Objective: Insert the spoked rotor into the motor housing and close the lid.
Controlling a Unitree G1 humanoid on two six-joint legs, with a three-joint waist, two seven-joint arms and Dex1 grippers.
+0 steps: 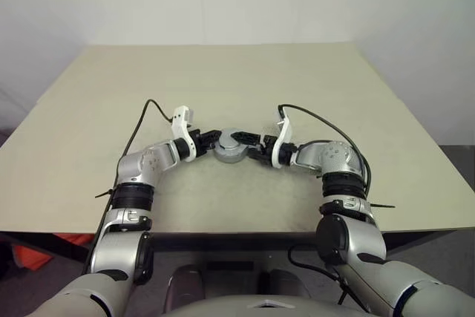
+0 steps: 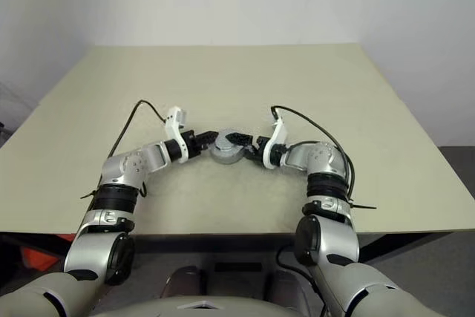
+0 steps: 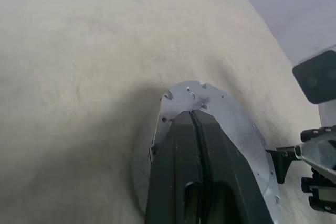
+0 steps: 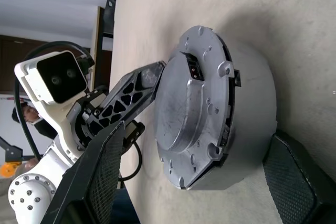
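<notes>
The motor housing and the lid stand together as one closed grey drum [image 1: 228, 151] in the middle of the table. Its smooth wall [image 4: 252, 103] carries a flat top plate [image 4: 191, 108] with small holes. The spoked rotor is hidden, and no windings show. My left gripper [image 1: 214, 139] is shut, and its joined fingertips [image 3: 193, 115] lie on the top plate near its left rim. My right gripper [image 1: 249, 148] is open at the drum's right side, with one finger [image 4: 100, 171] above the plate and the other [image 4: 294, 177] low beside the wall. Neither finger touches the drum.
The beige table [image 1: 223, 79] stretches wide behind and to both sides of the drum, with its front edge close below my arms. A black cable loops over each wrist. Part of a person [image 4: 23, 114] shows far beyond the table in the right wrist view.
</notes>
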